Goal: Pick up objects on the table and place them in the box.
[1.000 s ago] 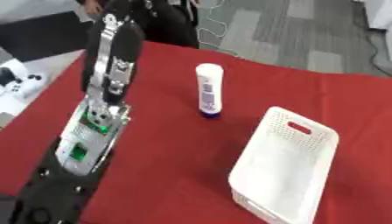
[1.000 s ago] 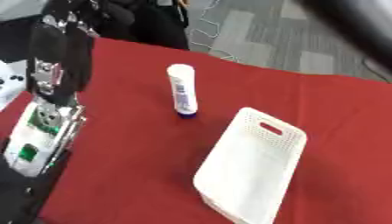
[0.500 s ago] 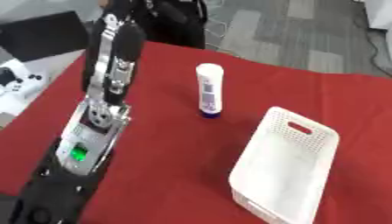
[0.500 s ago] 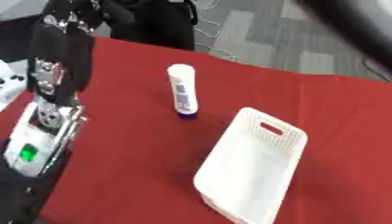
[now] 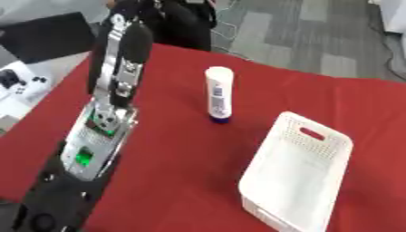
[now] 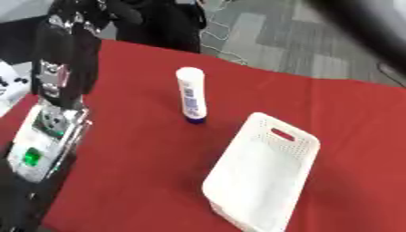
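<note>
1. Tube [image 5: 218, 95], white with a blue cap: standing unmoved on the red desk [image 5: 182, 158], just beside the empty white box [image 5: 295, 174].
2. Left arm [image 5: 111, 90]: raised as before; hand state cannot be told.
3. Pick-up not begun.

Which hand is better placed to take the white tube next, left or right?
Probably the left. Its arm reaches over the red table on the tube's left side; its hand shows at the far edge. The right hand appears in neither view. The box is empty.
</note>
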You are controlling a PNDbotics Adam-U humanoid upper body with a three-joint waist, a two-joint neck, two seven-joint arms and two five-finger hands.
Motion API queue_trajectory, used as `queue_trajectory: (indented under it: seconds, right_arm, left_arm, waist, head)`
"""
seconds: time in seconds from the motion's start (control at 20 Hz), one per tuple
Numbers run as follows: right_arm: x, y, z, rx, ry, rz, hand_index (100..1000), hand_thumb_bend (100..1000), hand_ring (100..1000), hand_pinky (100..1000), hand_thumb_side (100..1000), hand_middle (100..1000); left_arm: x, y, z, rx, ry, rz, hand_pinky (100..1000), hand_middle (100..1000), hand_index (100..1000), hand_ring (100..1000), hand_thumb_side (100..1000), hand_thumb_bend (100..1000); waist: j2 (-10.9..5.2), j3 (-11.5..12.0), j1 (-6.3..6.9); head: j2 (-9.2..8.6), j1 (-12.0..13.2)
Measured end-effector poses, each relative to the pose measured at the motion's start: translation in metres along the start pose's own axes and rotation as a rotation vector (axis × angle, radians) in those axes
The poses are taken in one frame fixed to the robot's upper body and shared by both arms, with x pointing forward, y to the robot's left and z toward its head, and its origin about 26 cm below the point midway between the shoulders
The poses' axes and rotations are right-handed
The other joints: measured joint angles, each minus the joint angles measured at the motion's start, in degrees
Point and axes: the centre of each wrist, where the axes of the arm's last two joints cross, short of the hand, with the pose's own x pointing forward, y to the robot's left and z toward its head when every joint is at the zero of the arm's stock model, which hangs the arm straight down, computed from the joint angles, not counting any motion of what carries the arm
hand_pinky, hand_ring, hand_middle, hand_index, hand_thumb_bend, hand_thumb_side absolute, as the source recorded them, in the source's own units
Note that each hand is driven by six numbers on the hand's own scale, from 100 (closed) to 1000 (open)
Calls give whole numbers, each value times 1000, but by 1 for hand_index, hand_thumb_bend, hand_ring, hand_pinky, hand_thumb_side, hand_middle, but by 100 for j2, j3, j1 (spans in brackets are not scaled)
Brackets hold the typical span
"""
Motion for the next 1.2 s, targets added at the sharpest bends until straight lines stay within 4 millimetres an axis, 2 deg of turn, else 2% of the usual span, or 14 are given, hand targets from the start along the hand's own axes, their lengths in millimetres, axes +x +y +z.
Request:
queue_trajectory:
  seconds: [0.55,0.6,0.7,1.05,1.2]
  right_arm:
    - [0,0,0,7,5,8,407,100,334,157,1000,395]
    - [0,0,0,8,5,8,408,100,334,157,1000,396]
    - [0,0,0,10,8,8,408,100,334,157,1000,396]
    - [0,0,3,15,22,10,414,100,334,157,1000,396]
    - [0,0,4,20,29,10,415,100,334,157,1000,396]
  left_arm:
    - [0,0,0,-3,2,-1,615,676,829,548,961,386]
    - [0,0,0,-6,6,-2,617,680,833,548,967,351]
    - [0,0,-2,-15,19,-7,624,684,833,553,970,379]
    - [8,13,-31,-151,-19,-149,684,712,814,581,985,328]
    - [3,20,-41,-236,-32,-235,715,743,831,600,1000,319]
  waist:
    - [4,-14,-2]
    - [10,-32,-3]
    - [20,-51,-3]
    - [14,-52,38]
    - [-1,-51,40]
  head:
    - [0,1]
    - [0,1]
    - [0,0]
    - [0,-11]
    - [0,-53]
